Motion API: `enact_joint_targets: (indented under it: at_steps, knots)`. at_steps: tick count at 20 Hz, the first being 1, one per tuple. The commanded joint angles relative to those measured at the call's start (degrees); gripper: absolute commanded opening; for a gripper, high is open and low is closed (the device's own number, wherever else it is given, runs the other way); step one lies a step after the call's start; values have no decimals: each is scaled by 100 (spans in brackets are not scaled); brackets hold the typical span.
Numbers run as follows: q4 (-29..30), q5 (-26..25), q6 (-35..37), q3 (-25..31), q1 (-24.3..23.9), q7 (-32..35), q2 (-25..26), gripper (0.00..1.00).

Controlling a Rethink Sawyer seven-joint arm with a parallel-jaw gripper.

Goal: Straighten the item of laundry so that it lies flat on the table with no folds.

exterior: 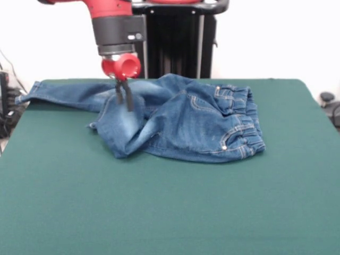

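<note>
Hovering tool (125, 102), fingers open, tips touching crumpled jeans (180, 119) fold.

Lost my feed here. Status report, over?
Gripper down on the jeans, fingers open, nothing gripped. Jeans bunched, one leg folded over, not flat on the table. Nothing in the way.

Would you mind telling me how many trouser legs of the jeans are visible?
2: one leg stretches toward the picture's left edge; the other is folded forward below the gripper. The fold hides parts.
</note>
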Motion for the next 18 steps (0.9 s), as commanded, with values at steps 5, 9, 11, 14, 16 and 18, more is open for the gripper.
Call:
enact_joint_targets:
  at_steps: [5, 9, 11, 14, 16, 18]
  knots:
    - [-601, -750, 603, 803, 124, -761, 1163, 100]
    - [-794, -897, 723, 646, 183, -802, 1190, 100]
    - [-884, -1007, 810, 479, 338, -859, 1061, 100]
    - [-994, -972, 851, -53, 810, -556, 779, 0]
    - [-1013, -834, 908, -500, 1158, -288, 479, 0]
    - [-1052, -820, 883, -838, 1338, -201, 259, 0]
